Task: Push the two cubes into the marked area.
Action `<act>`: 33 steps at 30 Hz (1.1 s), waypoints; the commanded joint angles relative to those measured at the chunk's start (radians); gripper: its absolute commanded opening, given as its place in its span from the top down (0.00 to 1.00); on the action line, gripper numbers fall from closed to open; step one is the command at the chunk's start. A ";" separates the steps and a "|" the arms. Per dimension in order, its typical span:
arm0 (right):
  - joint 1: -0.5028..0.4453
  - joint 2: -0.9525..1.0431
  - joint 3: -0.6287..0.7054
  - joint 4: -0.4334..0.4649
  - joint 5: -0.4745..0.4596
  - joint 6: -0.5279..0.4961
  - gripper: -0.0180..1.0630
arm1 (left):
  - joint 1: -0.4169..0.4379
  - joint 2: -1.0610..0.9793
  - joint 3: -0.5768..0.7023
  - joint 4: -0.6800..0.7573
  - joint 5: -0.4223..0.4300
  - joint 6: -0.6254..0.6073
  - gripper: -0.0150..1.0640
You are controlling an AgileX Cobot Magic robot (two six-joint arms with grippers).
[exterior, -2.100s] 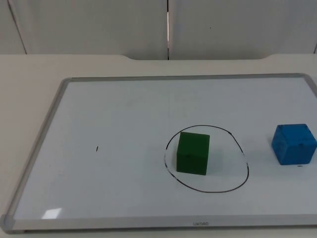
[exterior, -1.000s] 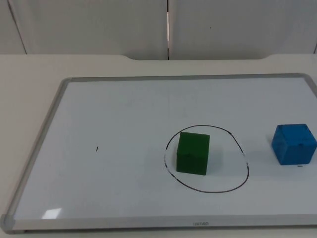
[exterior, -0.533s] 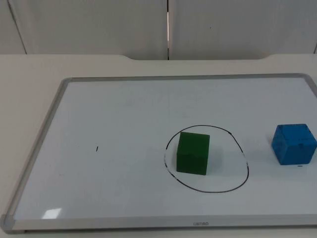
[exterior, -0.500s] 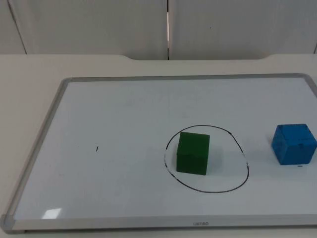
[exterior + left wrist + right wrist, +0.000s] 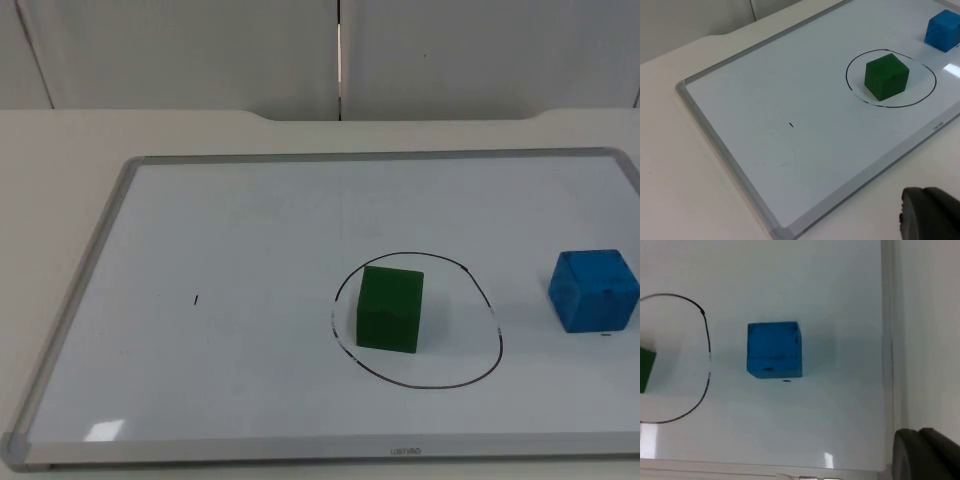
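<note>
The green cube (image 5: 389, 309) sits inside the drawn circle (image 5: 495, 330); the blue cube (image 5: 593, 290) rests on the whiteboard (image 5: 240, 290), well outside to its right. My fingers' state: shut on both hands. Advice: push the blue cube's far side squarely, slowly, toward the circle.

A lab-like test bench: a framed whiteboard (image 5: 300, 200) on a pale table (image 5: 60, 140) (grey partition wall (image 5: 200, 50) behind).

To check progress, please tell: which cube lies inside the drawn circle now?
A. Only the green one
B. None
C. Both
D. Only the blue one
A: the green cube sits within the black circle, while the blue cube stands outside it, toward the whiteboard's right edge.
</note>
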 commanded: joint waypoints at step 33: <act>-0.006 0.716 -0.167 0.008 -0.304 0.047 0.98 | 0.003 -0.004 0.004 0.001 0.001 -0.007 0.99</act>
